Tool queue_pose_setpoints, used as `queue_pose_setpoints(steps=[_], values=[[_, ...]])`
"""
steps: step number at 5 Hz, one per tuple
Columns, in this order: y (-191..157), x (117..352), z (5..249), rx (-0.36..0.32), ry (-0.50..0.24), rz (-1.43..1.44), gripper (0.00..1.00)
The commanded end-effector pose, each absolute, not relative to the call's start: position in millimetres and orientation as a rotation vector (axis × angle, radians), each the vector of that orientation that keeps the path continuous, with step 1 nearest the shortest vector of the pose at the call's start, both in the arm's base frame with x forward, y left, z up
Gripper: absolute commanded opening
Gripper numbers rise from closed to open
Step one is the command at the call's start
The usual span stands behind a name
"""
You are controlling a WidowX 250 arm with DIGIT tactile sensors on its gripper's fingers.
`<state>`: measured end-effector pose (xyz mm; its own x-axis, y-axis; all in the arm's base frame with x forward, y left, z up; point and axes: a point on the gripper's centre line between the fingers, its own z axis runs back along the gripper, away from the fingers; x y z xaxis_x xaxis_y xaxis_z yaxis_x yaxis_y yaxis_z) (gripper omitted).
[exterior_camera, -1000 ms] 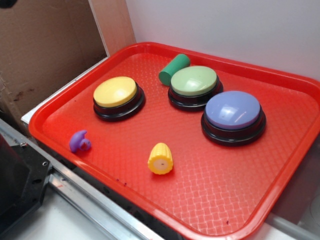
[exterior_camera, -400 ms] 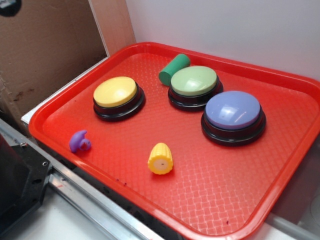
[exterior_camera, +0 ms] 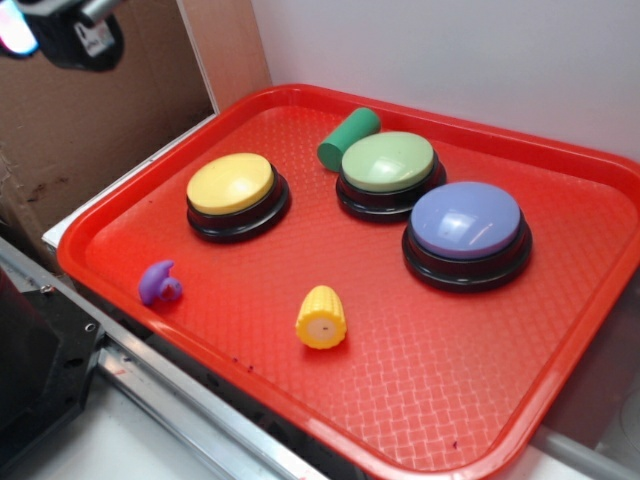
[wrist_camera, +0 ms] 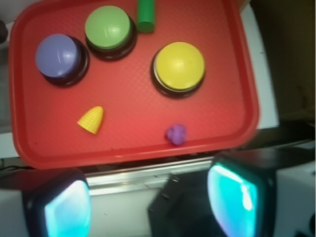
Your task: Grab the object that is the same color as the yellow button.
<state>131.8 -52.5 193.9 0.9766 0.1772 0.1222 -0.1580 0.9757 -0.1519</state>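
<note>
The small yellow ribbed toy (exterior_camera: 322,317) lies on the red tray (exterior_camera: 420,400) near its front edge, flat round end with a hole facing the camera; in the wrist view it (wrist_camera: 91,119) lies lower left on the tray. The yellow button (exterior_camera: 231,185) on a black base stands at the tray's left; it also shows in the wrist view (wrist_camera: 179,66). My gripper (wrist_camera: 150,207) is open and empty, high above and off the tray's front-left side; its cyan pads (wrist_camera: 236,197) show wide apart. In the exterior view only part of it (exterior_camera: 60,30) shows at the top left corner.
A pale green button (exterior_camera: 388,163), a lavender-blue button (exterior_camera: 466,222), a green cylinder (exterior_camera: 347,137) and a small purple toy (exterior_camera: 160,284) also sit on the tray. A cardboard wall (exterior_camera: 90,90) stands left. A metal rail (exterior_camera: 190,400) runs along the tray's front.
My gripper has come into the exterior view at the top left corner. The things on the tray have not moved.
</note>
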Motion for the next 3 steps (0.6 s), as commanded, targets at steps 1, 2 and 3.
queue_pose_setpoints(steps=[1, 2, 3], values=[[-87, 156, 141, -0.201, -0.102, 0.324, 1.0], [-101, 167, 117, -0.22, -0.064, 0.336, 1.0], [-111, 179, 87, -0.209, -0.039, 0.443, 1.0]])
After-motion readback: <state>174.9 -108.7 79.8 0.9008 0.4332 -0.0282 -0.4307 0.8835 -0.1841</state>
